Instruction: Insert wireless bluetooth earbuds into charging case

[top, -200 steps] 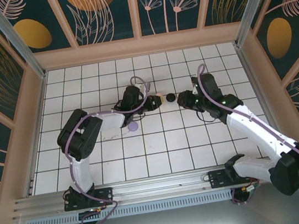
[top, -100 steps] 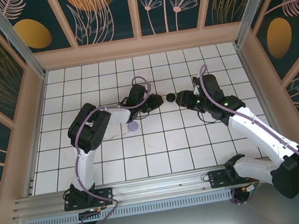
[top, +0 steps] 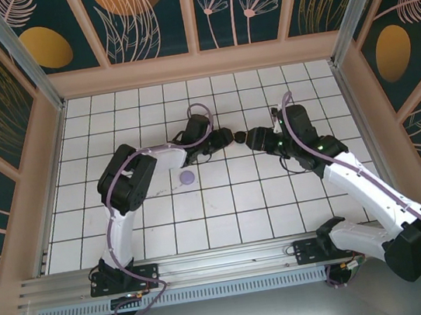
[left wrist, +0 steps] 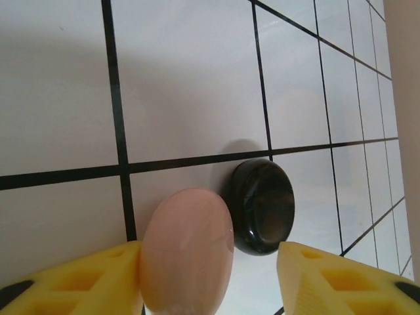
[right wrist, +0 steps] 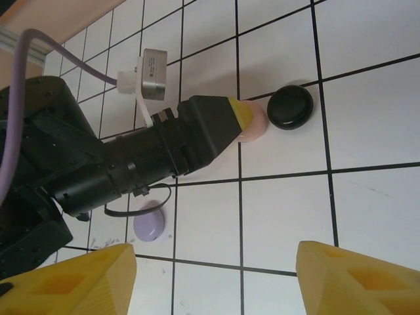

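Since a second ago the left gripper (top: 222,138) has pushed further toward the right arm and its jaws have parted. The right gripper (top: 253,137) has edged in to meet it and has spread wider too. The lilac case (top: 187,177), then half under the left arm, now lies clear of it.

On the left wrist view the fingers stand apart. The pink case (left wrist: 187,259) leans on one finger (left wrist: 98,275), with a gap to the other, so it is released rather than clenched. The black case (left wrist: 262,207) lies just beside the pink one, close enough that I cannot tell if they touch. The right jaws gape wide with nothing between them, hovering short of both cases. All three cases look shut, and whether earbuds sit inside cannot be told.

The risks come from crowding. The pink case rests on a finger, so a retreat by the left gripper could drag or tip it into the black one. The two grippers sit nose to nose, and a careless advance by either may knock them together. The cases are smooth and rounded, so an off-centre pinch could squirt one across the tiles.
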Motion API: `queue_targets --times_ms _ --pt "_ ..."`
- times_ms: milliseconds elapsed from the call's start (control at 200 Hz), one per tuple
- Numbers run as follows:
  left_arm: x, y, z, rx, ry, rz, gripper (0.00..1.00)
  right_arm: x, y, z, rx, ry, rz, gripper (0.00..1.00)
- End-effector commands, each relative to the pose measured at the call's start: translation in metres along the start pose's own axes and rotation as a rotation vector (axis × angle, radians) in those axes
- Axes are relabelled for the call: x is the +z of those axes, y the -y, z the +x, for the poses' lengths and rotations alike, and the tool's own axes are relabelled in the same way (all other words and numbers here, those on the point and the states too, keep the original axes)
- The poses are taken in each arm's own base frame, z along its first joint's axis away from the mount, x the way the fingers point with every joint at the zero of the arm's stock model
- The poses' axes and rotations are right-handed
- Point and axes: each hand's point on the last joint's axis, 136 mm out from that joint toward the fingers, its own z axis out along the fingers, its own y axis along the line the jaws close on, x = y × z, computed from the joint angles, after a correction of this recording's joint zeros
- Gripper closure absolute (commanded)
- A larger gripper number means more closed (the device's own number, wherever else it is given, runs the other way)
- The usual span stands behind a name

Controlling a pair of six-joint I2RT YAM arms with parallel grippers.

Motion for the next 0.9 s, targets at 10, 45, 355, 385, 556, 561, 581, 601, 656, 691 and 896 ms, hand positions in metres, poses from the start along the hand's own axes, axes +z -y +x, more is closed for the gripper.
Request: queue_targets --times_ms 10,45,355,385,556,561,581,601,656,691,896 --pt "-0.017 -0.021 -0.012 0.032 0.036 -0.144 0.4 -0.012 -0.004 -0.009 -0.027 0.028 -0.004 0.3" --pt "-0.022 -0.016 -0.017 0.046 0.05 -0.149 0.39 -0.012 -0.004 -0.01 -0.028 0.03 -0.004 0.29" --pt "-0.077 0.028 -0.057 0.157 0.188 -0.137 0.26 -0.015 -0.004 -0.015 -0.038 0.037 0.001 0.25" --pt "-0.083 0.033 -0.06 0.167 0.202 -0.13 0.26 -0.015 -0.004 -0.015 -0.038 0.037 0.001 0.25" --pt "-0.12 0.06 -0.078 0.23 0.279 -0.099 0.25 -0.013 0.001 -0.015 -0.032 0.039 0.017 0.25" --pt "-0.121 0.061 -0.078 0.233 0.281 -0.099 0.25 -0.013 0.0 -0.015 -0.032 0.04 0.016 0.25" --pt "-0.126 0.064 -0.08 0.242 0.29 -0.097 0.24 -0.013 0.001 -0.015 -0.03 0.039 0.018 0.25" --pt "-0.131 0.066 -0.082 0.248 0.302 -0.096 0.24 -0.012 0.001 -0.014 -0.029 0.039 0.018 0.25" --pt "-0.143 0.07 -0.086 0.269 0.332 -0.099 0.24 -0.01 0.002 -0.015 -0.026 0.039 0.018 0.25" --pt "-0.156 0.076 -0.091 0.283 0.363 -0.096 0.24 -0.009 0.002 -0.014 -0.027 0.039 0.016 0.25" --pt "-0.197 0.075 -0.096 0.315 0.46 -0.132 0.23 -0.002 -0.003 -0.014 -0.02 0.033 -0.011 0.25"
